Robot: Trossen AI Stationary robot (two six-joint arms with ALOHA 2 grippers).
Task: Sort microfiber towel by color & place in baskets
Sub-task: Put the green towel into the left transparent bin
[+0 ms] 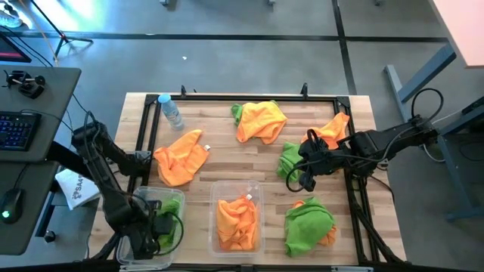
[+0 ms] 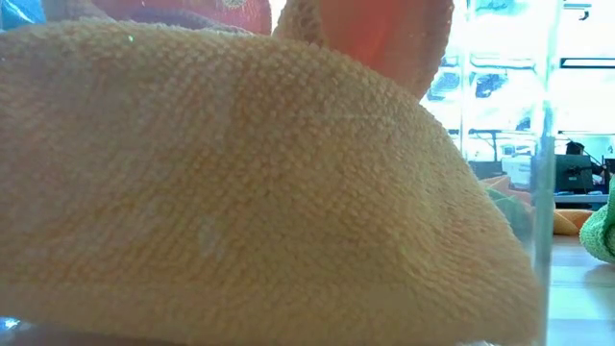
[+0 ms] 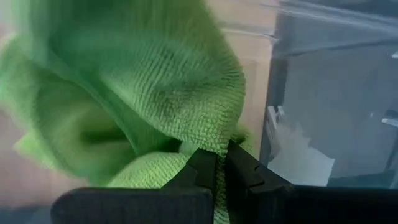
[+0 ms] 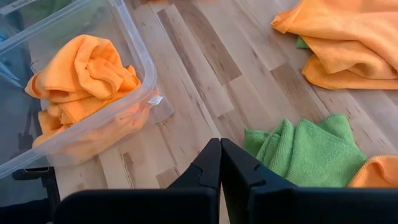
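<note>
- I'm looking down on the wooden table [image 1: 227, 170]: two clear baskets sit along its near edge, the left basket [image 1: 175, 230] at the left corner and the middle basket [image 1: 257, 193] beside it.
- The middle basket holds orange towels [image 1: 236, 221]; they fill the low view right against the lens.
- Loose cloths on the boards: an orange towel [image 1: 181, 157] left of centre, an orange towel over a green one [image 1: 260, 119] near the far edge, a green towel [image 1: 308, 221] at the near right with orange peeking out beneath.
- My left gripper [image 3: 221, 177] is above the left basket, jaws pressed together, nipping a fold of the green towel [image 3: 143, 93] between its tips.
- My right gripper [image 4: 219, 163] hangs over the right of the table, fingers closed flat against each other, nothing between them; a folded green towel [image 4: 311, 149] lies just beyond its tips.
- A small water bottle [image 1: 170, 110] lies near the far left corner.
</note>
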